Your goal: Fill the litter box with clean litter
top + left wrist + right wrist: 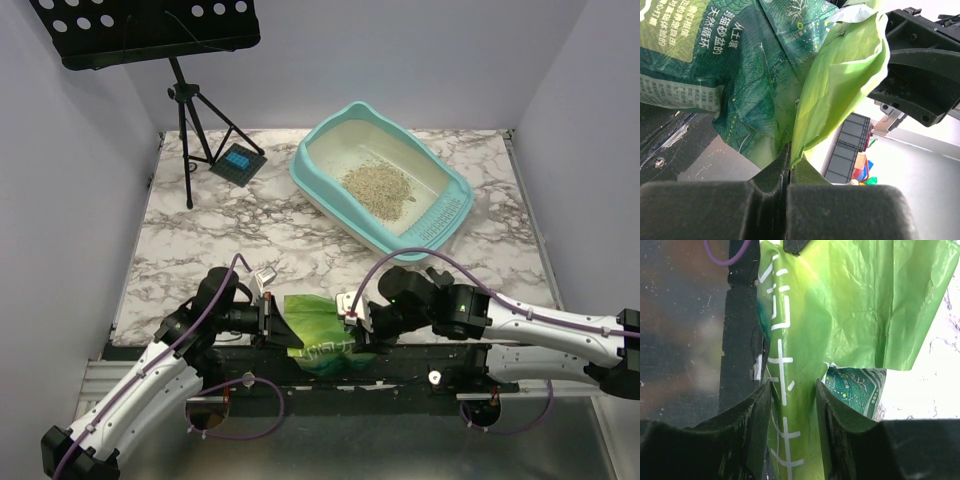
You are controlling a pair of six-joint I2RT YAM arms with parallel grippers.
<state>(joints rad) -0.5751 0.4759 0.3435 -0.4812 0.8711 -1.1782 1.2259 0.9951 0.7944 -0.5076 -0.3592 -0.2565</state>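
Observation:
The turquoise litter box [303, 168] stands at the back right of the marble table, with a loose pile of tan clean litter [378, 186] inside it. A crumpled green printed bag [318, 330] hangs at the table's near edge between both grippers. My left gripper [272, 322] is shut on a thin edge of the bag [765, 75], pinched at the fingertips of the left gripper [789, 150]. My right gripper [352, 318] holds the bag's other side. In the right wrist view a thick fold of the bag [850, 305] fills the gap of the right gripper [792, 390].
A black music stand on a tripod [190, 130] stands at the back left, with a small dark device with a blue screen [238, 163] beside its feet. The marble tabletop [200, 240] lies between the bag and the litter box. Walls close in left and right.

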